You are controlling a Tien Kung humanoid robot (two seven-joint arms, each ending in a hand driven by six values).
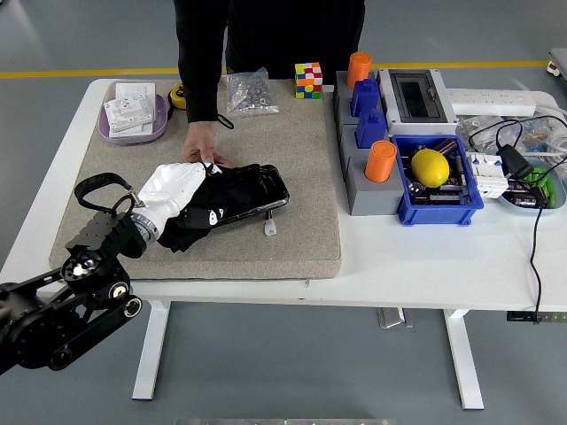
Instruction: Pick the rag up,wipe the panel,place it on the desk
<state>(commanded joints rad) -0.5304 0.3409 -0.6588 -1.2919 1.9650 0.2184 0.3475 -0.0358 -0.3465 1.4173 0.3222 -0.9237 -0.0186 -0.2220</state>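
One robot hand is at work, the left hand, white-gloved and coming in from the table's near left corner; it lies flat over the black rag with the fingers pressed down on the cloth, which looks like the wiping grip, the rag trapped between palm and panel so that it drags along instead of slipping; the glossy black panel lies slantwise on the middle of the grey mat, its right end bare and shining, its left end under the rag; a person's hand, reaching over from the table's far edge, rests fingertips on the panel's far edge, seemingly to pin it so it cannot skid under the wipe; a small white connector sticks out just beside the panel's near edge; the mat probably cushions the panel and adds friction; the wipe seems under way, and the rag has not yet been put down on the table; no right arm shows
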